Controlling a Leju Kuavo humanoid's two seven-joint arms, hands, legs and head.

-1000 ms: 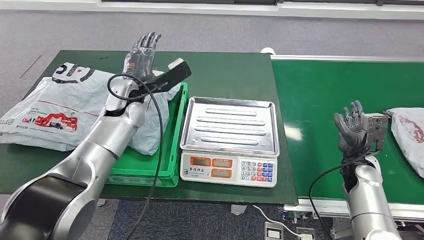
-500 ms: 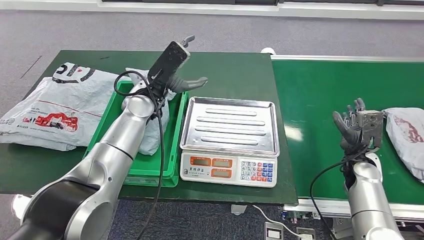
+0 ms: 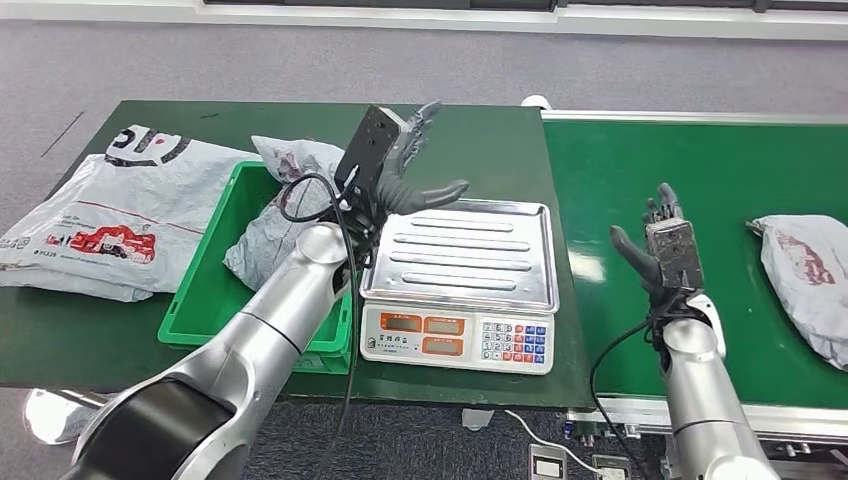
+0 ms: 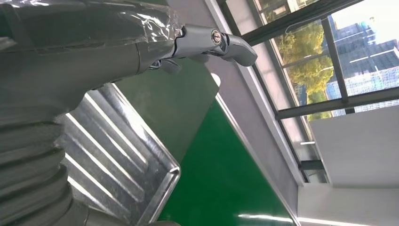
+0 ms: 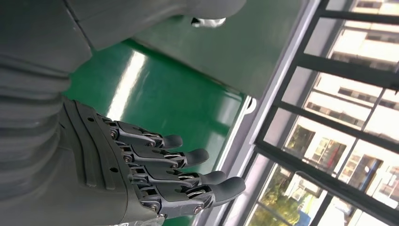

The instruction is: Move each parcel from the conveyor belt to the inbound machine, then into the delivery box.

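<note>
A grey-white parcel (image 3: 806,283) lies on the green conveyor belt (image 3: 700,160) at the right edge. My right hand (image 3: 657,238) is raised above the belt to the parcel's left, apart from it, fingers (image 5: 188,175) spread and holding nothing. A second crumpled parcel (image 3: 272,210) lies in the green delivery box (image 3: 205,300). The scale's steel tray (image 3: 460,250) stands bare between box and belt. My left hand (image 3: 405,168) hovers over the tray's far left corner with fingers apart and thumb (image 4: 221,42) stretched out, holding nothing.
A large white printed bag (image 3: 105,210) lies flat on the green table (image 3: 470,150) left of the box. The scale's keypad and displays (image 3: 455,338) face the front edge. Black cables hang along both forearms.
My left arm swung right, from over the delivery box to the scale's far left corner, uncovering the parcel in the box. My right hand shifted left and turned. The belt parcel came slightly left.
</note>
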